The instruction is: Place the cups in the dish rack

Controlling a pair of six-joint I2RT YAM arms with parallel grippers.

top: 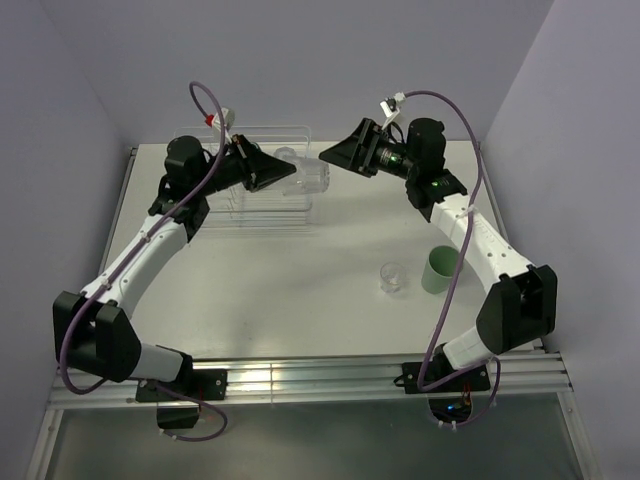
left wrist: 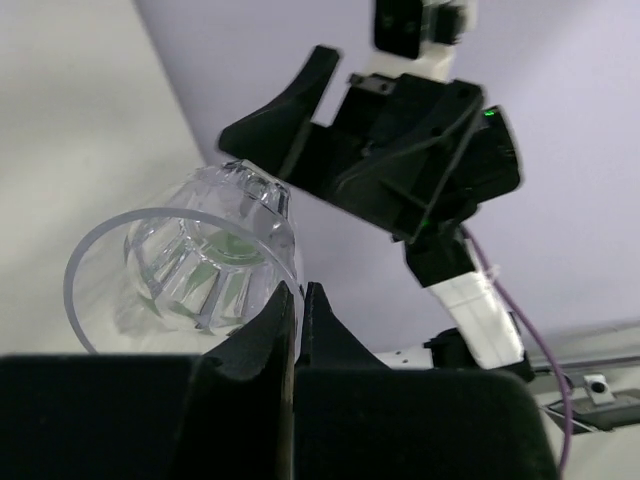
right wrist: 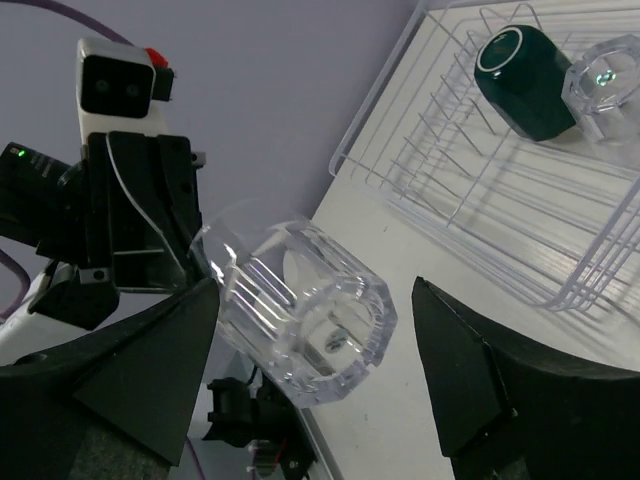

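The left tool (left wrist: 298, 292) is closed narrow on the rim of a clear tumbler (left wrist: 185, 270), holding it tilted in the air beside the right end of the dish rack (top: 268, 215). The right tool (top: 330, 153) is spread wide, with one finger on each side of that tumbler. A dark green mug (right wrist: 525, 80) and a second tumbler (right wrist: 603, 85) sit in the rack; a small glass (top: 393, 277) and a mint cup (top: 438, 269) stand on the bench (top: 300, 300).
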